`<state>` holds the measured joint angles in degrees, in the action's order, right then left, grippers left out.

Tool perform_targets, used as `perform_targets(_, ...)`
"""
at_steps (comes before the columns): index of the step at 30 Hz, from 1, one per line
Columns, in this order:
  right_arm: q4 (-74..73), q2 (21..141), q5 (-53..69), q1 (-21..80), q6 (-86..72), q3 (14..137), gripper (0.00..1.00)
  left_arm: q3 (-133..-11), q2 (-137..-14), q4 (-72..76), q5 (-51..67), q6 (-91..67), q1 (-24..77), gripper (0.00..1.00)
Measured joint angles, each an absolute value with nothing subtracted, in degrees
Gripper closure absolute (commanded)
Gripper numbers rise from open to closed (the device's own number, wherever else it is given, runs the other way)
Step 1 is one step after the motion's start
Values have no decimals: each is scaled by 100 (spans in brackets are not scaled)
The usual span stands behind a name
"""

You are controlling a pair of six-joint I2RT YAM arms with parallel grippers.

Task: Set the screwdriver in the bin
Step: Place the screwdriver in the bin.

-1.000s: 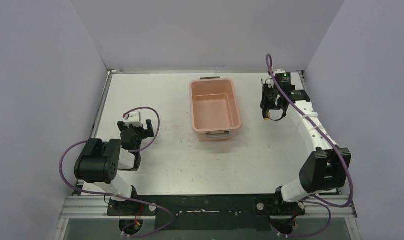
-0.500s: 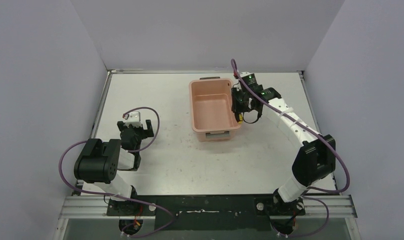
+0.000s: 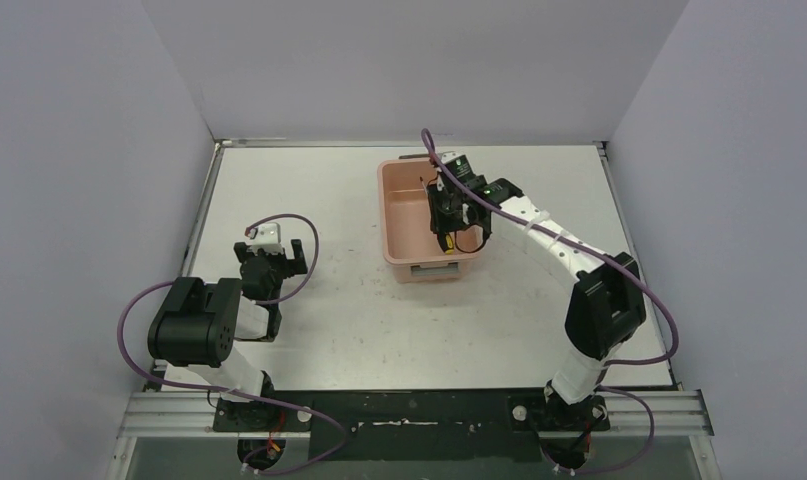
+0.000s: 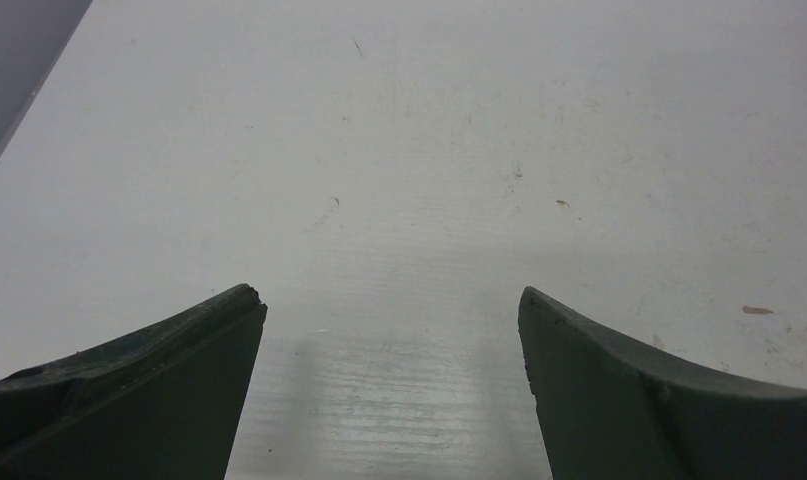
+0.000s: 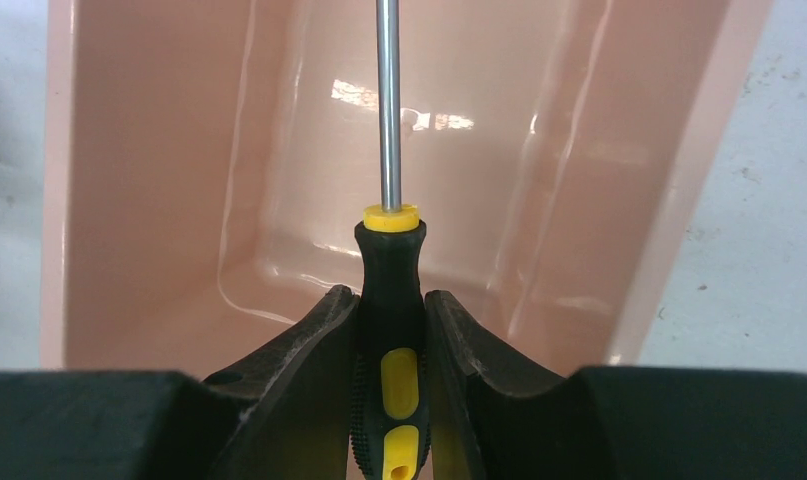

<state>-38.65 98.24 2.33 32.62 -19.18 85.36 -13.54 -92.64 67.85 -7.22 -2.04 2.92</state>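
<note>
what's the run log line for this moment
right tool: shut on screwdriver | place: above bin | left tool: open, holding nothing

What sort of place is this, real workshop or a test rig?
Likely a lab test cell: plain walls box in a white table, left arm and right arm bolted to a rail, and just a pink bin and a screwdriver as props.

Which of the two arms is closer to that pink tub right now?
Right. The right end effector is above the bin, gripping the screwdriver; the left end effector is over the table, off to the bin's left.
</note>
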Motion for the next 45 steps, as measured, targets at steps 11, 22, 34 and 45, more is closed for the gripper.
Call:
perform_targets(11, -3647, 10165, 139, 3424, -2010, 8615, 82, -1354, -9264, 6785, -720, -204, 292, 3)
perform_targets(22, -3148, 11111, -40, 3422, -2016, 8401, 81, -1354, -9264, 6785, -722, -204, 292, 3)
perform_targets(34, -2832, 11730, -113, 3422, -2001, 8348, 44, -1354, -9264, 6785, -722, -204, 292, 3)
perform_targets(45, -2792, 11646, -152, 3428, -1994, 8348, 12, -1354, -9264, 6785, -720, -204, 292, 3)
